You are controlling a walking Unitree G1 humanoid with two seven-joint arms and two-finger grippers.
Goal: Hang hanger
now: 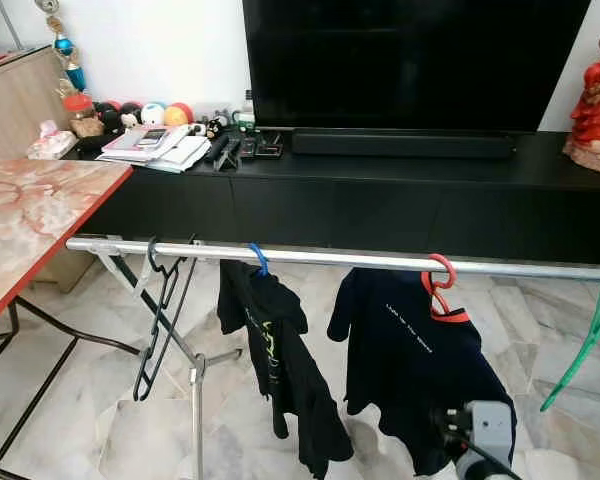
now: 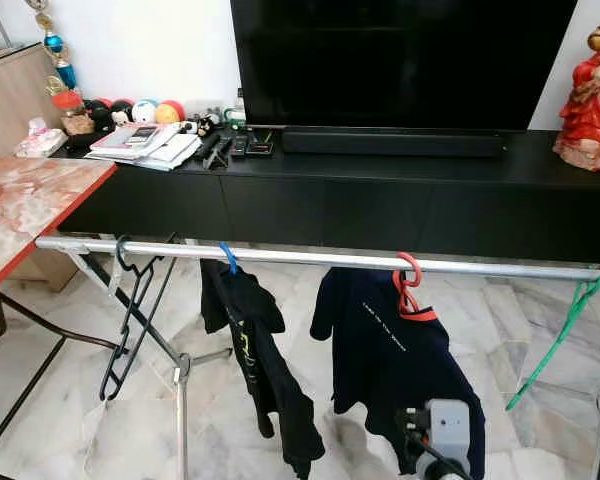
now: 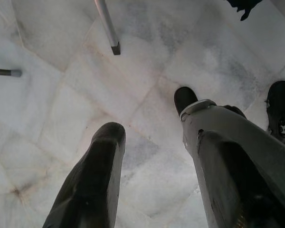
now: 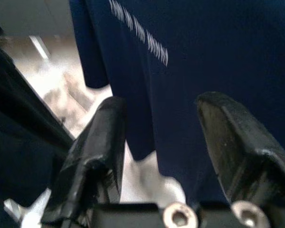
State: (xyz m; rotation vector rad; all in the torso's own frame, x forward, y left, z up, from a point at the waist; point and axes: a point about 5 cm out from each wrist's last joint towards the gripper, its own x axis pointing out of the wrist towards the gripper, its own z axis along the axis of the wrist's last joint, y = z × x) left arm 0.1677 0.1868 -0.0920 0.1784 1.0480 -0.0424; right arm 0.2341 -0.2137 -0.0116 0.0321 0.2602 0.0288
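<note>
Rail: I am looking down on a silver drying rail (image 1: 360,260) that is running across the head views, in front of a black TV cabinet (image 1: 380,200).
Black hanger: an empty black hanger (image 1: 160,320) is hanging by its hook near the rail's left end, tilting slightly.
Blue hanger: a blue hook (image 1: 259,259) is carrying a black garment (image 1: 280,360) just beside the black hanger.
Red hanger: a red hanger (image 1: 440,285) is holding a navy T-shirt (image 1: 410,370) near mid-rail.
Green hanger: a green hanger (image 1: 580,350) is dangling at the rail's right end, well apart from the others.
Right gripper: I am seeing my right gripper (image 4: 164,142) pointing at the navy T-shirt from close by, its jaws standing spread with nothing between them; the right wrist unit (image 1: 480,435) is showing low in front of that shirt.
Left gripper: my left gripper (image 3: 156,161) is hanging over the marble floor (image 3: 61,118), its jaws standing apart and empty.
Surroundings: a marble-topped table (image 1: 30,220) is sitting at the left, a television (image 1: 410,60) is standing on the cabinet, and a red figurine (image 1: 595,100) is standing at its right end.
</note>
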